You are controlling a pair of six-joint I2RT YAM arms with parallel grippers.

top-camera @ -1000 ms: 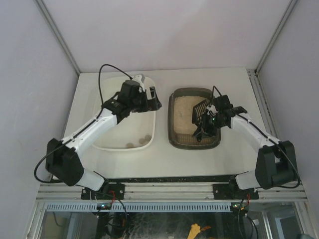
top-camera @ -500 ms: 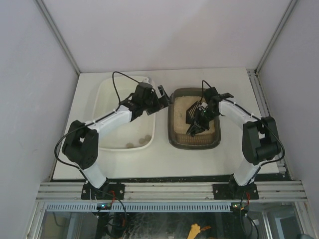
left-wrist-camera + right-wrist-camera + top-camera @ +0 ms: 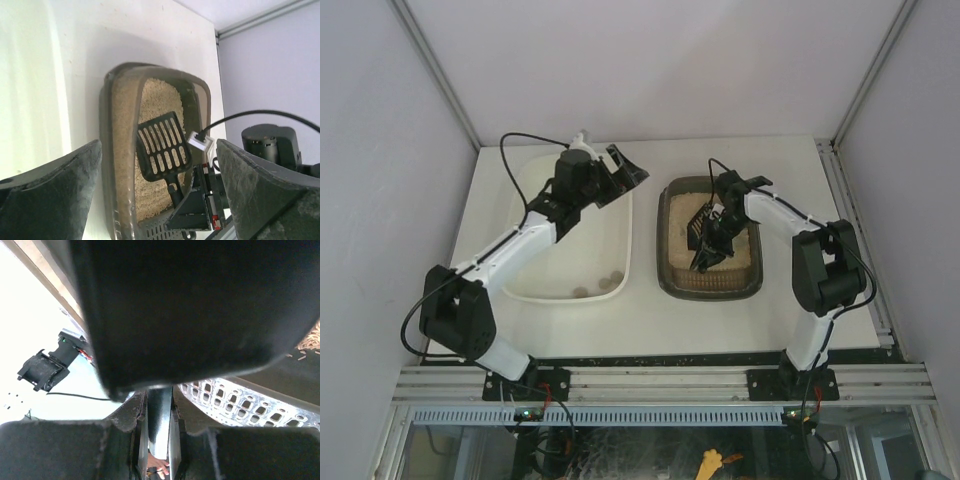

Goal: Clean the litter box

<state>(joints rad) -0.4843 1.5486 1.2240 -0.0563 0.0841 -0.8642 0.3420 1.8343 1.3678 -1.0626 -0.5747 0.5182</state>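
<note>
The litter box (image 3: 666,250), a dark translucent tray of beige litter, sits right of centre. It also shows in the left wrist view (image 3: 107,150). My right gripper (image 3: 712,252) is shut on the handle of a black slotted scoop (image 3: 697,226), held low over the litter. In the right wrist view the handle (image 3: 160,425) sits clamped between the fingers and the scoop's body (image 3: 200,305) hides most else. My left gripper (image 3: 623,173) is open and empty, raised over the far right corner of the cream-white tub (image 3: 545,290). Its fingers (image 3: 50,200) frame the scoop (image 3: 162,147).
Two or three small brown clumps (image 3: 610,282) lie at the near end of the white tub. A perforated grey panel (image 3: 240,400) shows at the near end of the litter box. White walls enclose the table at left, back and right.
My left gripper swung toward the litter box, then back up to the tub's far right corner. My right gripper carried the scoop farther back and left over the litter.
</note>
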